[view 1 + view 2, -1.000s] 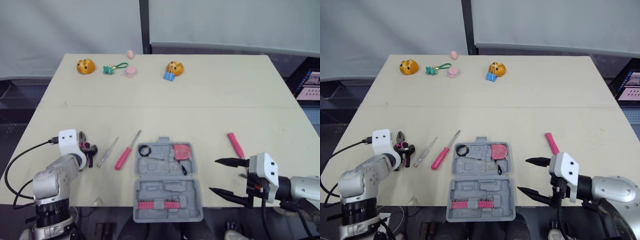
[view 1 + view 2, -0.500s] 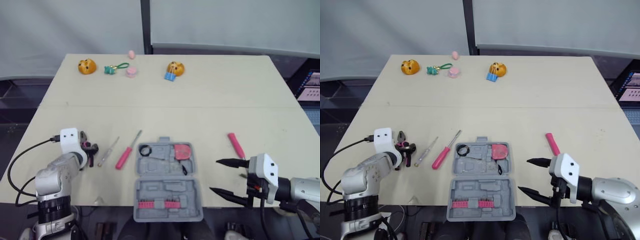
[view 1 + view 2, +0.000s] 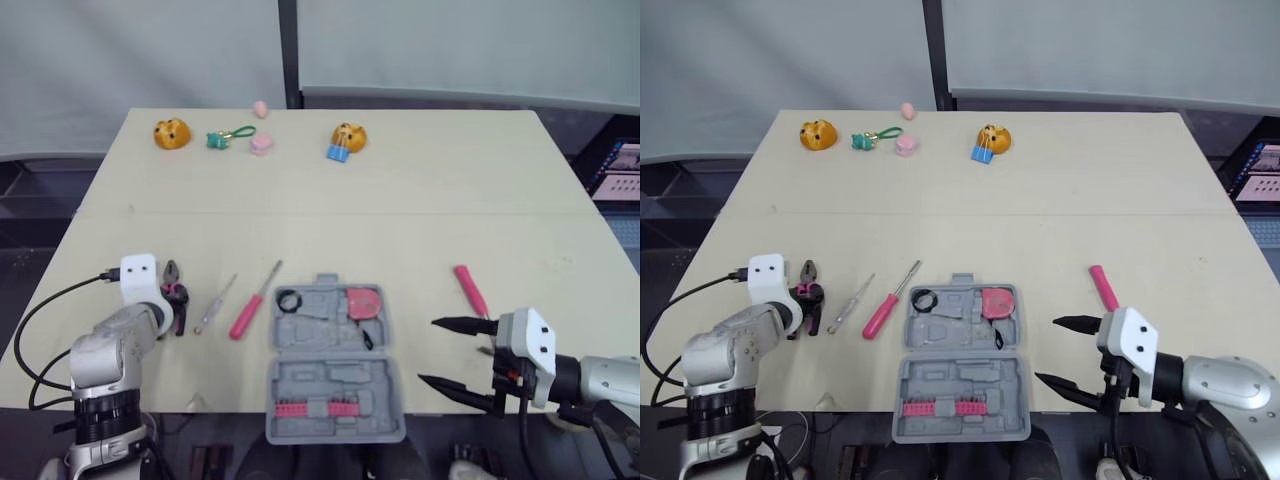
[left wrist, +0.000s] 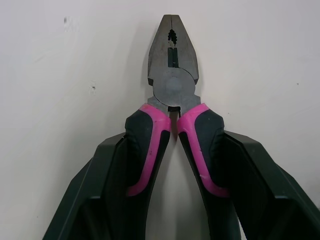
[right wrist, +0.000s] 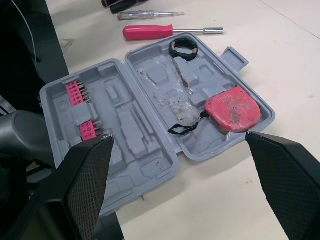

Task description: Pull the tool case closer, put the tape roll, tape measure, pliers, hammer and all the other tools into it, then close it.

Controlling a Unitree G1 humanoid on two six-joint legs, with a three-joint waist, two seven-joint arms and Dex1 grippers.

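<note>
Pliers [image 3: 172, 297] lie on table [image 3: 400, 200], left of open tool case [image 3: 335, 370]. Left gripper [image 4: 172, 145] has clamped their handles, now squeezed together; lift looks next. Right gripper [image 3: 428, 351] spread wide, empty.

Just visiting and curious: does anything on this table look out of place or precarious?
Yes. The open grey plastic tool case juts over the beige table's near edge, so its near half, holding pink bits, is partly unsupported. The little orange toys at the far edge aren't tools either.
</note>
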